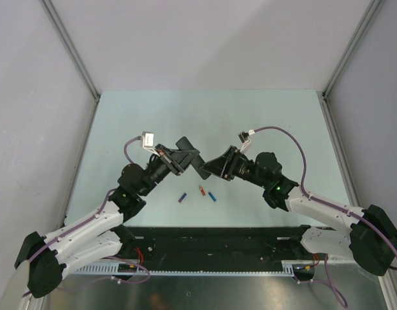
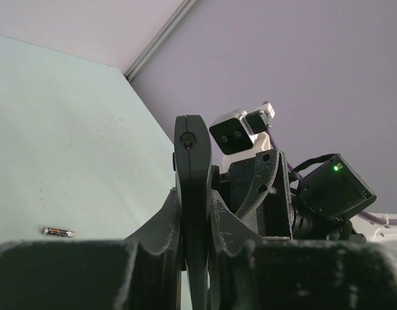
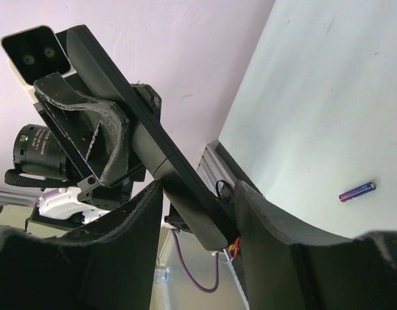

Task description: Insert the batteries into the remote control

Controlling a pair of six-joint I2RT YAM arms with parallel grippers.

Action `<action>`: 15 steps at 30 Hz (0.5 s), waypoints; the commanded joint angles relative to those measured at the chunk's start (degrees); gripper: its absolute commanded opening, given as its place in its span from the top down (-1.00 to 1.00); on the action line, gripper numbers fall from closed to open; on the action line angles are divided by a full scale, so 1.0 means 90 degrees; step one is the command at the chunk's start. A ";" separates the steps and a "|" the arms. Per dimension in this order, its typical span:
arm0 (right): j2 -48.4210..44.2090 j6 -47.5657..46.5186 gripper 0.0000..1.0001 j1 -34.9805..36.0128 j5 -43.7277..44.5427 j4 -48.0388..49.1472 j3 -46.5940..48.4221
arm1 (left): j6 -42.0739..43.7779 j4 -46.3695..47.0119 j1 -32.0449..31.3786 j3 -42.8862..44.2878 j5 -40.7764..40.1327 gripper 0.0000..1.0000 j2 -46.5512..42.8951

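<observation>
My left fingers (image 2: 161, 226), foremost, clamp the remote control (image 2: 190, 168) aloft, the batteries (image 1: 201, 190) lying on the table (image 1: 153, 116) below, whereas my right fingers (image 3: 137, 226) straddle it, contact indeterminate: uneven pulling might twist it free and drop it.

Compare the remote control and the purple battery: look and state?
The remote control is a long black bar; the purple battery is a short coloured cylinder. The remote control is clamped in the left claw, off the table; the purple battery lies loose on the table. Shared: both are slim.
</observation>
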 commanded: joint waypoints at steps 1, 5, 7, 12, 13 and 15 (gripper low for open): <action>-0.0073 -0.0148 -0.01 0.0067 0.0071 -0.0186 0.0185 | -0.0097 0.0366 -0.0036 0.0127 -0.0007 1.00 -0.0160; -0.0102 -0.0187 0.00 0.0096 0.0101 -0.0235 0.0185 | -0.0107 0.0375 -0.0036 0.0156 -0.0016 1.00 -0.0199; -0.0131 -0.0197 0.00 0.0086 0.0110 -0.0254 0.0185 | -0.0116 0.0385 -0.0036 0.0146 -0.0016 1.00 -0.0228; -0.0161 -0.0217 0.03 0.0086 0.0120 -0.0313 0.0156 | -0.0156 0.0395 -0.0036 0.0146 -0.0036 1.00 -0.0287; -0.0170 -0.0217 0.04 0.0096 0.0130 -0.0313 0.0146 | -0.0165 0.0405 -0.0036 0.0146 -0.0036 1.00 -0.0306; -0.0190 -0.0217 0.05 0.0115 0.0130 -0.0313 0.0117 | -0.0165 0.0414 -0.0036 0.0146 -0.0026 1.00 -0.0316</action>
